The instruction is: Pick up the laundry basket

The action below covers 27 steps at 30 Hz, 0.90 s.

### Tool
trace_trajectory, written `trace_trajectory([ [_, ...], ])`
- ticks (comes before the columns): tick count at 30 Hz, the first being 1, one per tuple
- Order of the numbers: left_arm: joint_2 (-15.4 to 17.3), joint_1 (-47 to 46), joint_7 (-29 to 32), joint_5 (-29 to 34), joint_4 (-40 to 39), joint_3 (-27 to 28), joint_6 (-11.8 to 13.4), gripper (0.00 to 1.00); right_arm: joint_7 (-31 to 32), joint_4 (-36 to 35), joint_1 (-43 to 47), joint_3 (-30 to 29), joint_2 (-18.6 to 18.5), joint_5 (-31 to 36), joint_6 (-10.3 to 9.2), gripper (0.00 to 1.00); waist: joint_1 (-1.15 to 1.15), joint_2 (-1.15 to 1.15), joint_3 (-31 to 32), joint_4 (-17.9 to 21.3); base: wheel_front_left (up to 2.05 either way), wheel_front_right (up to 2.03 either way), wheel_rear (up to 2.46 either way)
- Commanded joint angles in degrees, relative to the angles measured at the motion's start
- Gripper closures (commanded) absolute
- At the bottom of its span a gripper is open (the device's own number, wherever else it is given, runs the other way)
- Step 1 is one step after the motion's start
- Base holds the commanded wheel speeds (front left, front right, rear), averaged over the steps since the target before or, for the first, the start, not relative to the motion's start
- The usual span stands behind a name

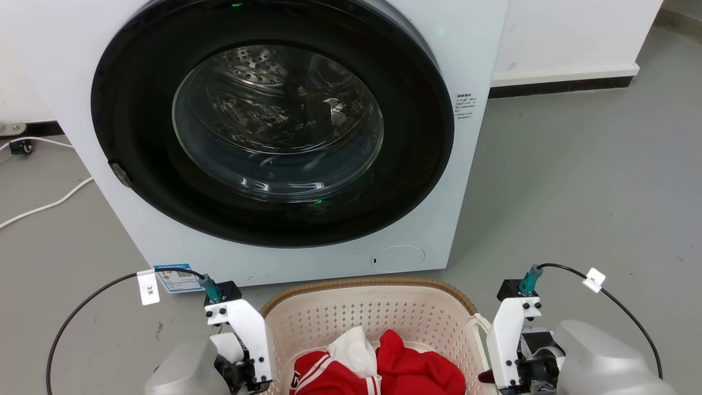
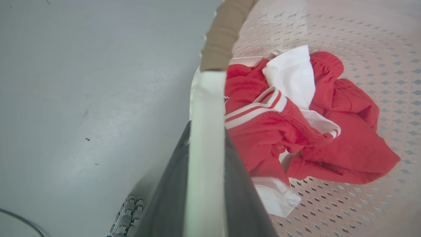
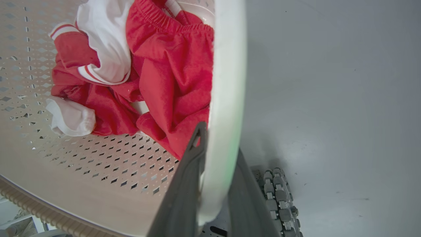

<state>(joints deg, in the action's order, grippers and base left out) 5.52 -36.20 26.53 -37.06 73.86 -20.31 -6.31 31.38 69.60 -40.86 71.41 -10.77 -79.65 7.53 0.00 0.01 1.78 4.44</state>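
Note:
The laundry basket (image 1: 367, 285), cream perforated plastic with a brown woven rim, sits on the floor at the bottom centre of the head view, just in front of the washer. Red and white clothes (image 1: 378, 367) lie inside it. My left gripper (image 2: 205, 131) is shut on the basket's white left handle (image 2: 205, 98), a dark finger on each side of the strip. On the other side, my right gripper (image 3: 218, 138) is shut on the white right handle (image 3: 227, 82). In the head view both wrists flank the basket, and the fingertips are hidden low down.
A white front-loading washer (image 1: 482, 164) with a closed round glass door (image 1: 277, 120) stands close behind the basket. A white cable (image 1: 49, 203) runs over the grey floor at the left. Open floor spreads to the right. My base's roller wheels (image 3: 276, 194) are near the basket.

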Motion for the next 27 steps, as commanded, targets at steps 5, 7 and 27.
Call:
trace_trajectory([
  [5,1.43,0.46,-0.36,-0.23,-0.01,-0.31,-0.1,1.0,0.2,1.02,0.8,0.27,-1.44,0.05,-0.08,1.0,0.0,-0.01,-0.02,-0.02,0.0,0.0,0.0],
  [7,1.44,0.41,-0.44,-0.28,-0.01,-0.41,-0.1,1.0,0.27,1.05,0.85,0.29,-1.44,0.01,-0.08,1.0,0.0,-0.01,-0.03,-0.04,0.0,0.0,0.0],
  [27,1.4,0.52,-0.66,-1.26,-0.01,-1.17,-0.34,1.0,0.02,1.31,0.92,0.27,-1.13,-0.29,-0.09,1.0,0.0,-0.01,-0.05,-0.09,0.0,0.0,0.0],
])
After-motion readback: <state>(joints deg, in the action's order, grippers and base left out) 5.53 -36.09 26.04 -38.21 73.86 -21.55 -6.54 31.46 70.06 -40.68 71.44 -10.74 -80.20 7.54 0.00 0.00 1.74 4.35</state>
